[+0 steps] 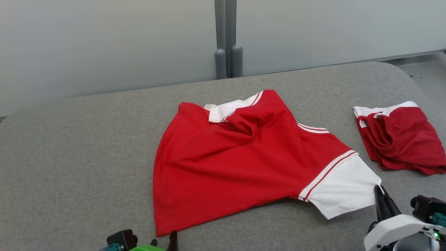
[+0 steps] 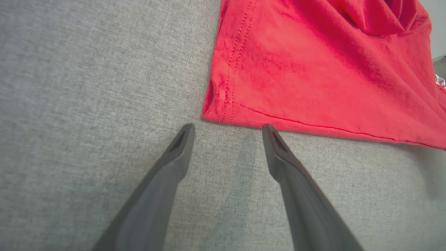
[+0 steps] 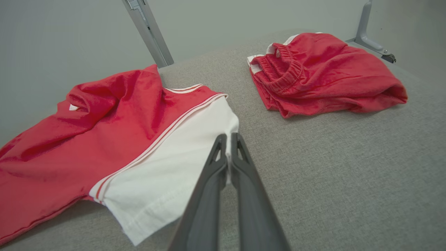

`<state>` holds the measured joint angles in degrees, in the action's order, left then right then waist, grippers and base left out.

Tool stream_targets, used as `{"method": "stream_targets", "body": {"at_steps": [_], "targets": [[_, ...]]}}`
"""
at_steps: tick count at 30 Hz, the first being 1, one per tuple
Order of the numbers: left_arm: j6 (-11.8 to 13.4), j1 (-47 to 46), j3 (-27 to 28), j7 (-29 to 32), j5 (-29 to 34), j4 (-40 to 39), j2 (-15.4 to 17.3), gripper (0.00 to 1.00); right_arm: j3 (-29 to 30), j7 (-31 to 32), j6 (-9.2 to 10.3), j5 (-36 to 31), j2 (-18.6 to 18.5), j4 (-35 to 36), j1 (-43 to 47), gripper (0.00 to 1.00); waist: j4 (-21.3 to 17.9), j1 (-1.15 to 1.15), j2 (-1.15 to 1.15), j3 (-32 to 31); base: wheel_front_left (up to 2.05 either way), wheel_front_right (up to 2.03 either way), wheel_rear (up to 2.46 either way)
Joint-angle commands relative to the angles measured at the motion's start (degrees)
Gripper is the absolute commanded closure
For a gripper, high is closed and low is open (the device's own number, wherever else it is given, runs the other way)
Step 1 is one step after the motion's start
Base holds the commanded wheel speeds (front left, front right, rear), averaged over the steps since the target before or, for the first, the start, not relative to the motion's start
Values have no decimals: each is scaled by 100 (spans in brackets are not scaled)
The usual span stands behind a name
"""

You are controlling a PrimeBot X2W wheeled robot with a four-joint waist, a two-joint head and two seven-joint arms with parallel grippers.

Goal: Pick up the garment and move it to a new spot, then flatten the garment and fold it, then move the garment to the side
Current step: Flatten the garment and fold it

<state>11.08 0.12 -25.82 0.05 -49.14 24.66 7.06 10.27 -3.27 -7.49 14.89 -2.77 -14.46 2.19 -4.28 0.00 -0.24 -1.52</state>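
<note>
From the head view, the garment [image 1: 244, 157], a red shirt with white trim, lies spread on the grey cushion [image 1: 69, 157] just ahead of both claws. The right claw [image 1: 379, 194] comes up from the lower right with its tip at the outer corner of the white sleeve [image 1: 345, 191]. The left claw [image 1: 163, 241] peeks in at the bottom edge, right under the shirt's near hem corner. The shirt is rumpled at the collar, where a white band and a small label show. A pair of folded red shorts [image 1: 400, 143] lies beyond the right claw, apart from the shirt.

In the left wrist view, the left claw [image 2: 227, 129] stands spread wide with nothing between its fingers. The garment's [image 2: 313, 69] stitched hem corner sits just past the tips, and one tip meets the hem edge. The cloth is smooth here and rises into folds farther off.

In the right wrist view, the right claw [image 3: 229, 137] is pressed closed on the sleeve's edge, and white cloth shows in the slit between the fingers. The garment [image 3: 104, 122] stretches away to one side, red body and white sleeve parted by thin stripes. The shorts [image 3: 320, 73] lie ahead on the other side.
</note>
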Motion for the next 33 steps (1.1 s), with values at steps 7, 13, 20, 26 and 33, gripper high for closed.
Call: {"method": "stream_targets", "body": {"at_steps": [7,13,20,26,33], "targets": [[-166,-241,210,16,-373,355,-152,3,-6,17,0,-44,-23,92,-40,100,-111,0,24,65,0,0,0],[-260,-513,245,-113,-447,668,-228,78,-15,15,0,-80,-23,114,-70,100,-121,0,24,92,0,0,0],[-456,-712,219,-317,-462,826,-275,100,-78,-56,0,-63,-22,88,-133,100,-122,0,24,97,0,0,0],[-637,-833,416,-742,-527,485,-218,100,-227,-83,0,209,-22,242,-329,100,-83,0,24,49,0,0,0],[-674,-898,634,-1036,-575,-220,-140,100,-412,-51,0,789,-24,753,-565,100,-41,0,24,-50,0,0,0]]}}
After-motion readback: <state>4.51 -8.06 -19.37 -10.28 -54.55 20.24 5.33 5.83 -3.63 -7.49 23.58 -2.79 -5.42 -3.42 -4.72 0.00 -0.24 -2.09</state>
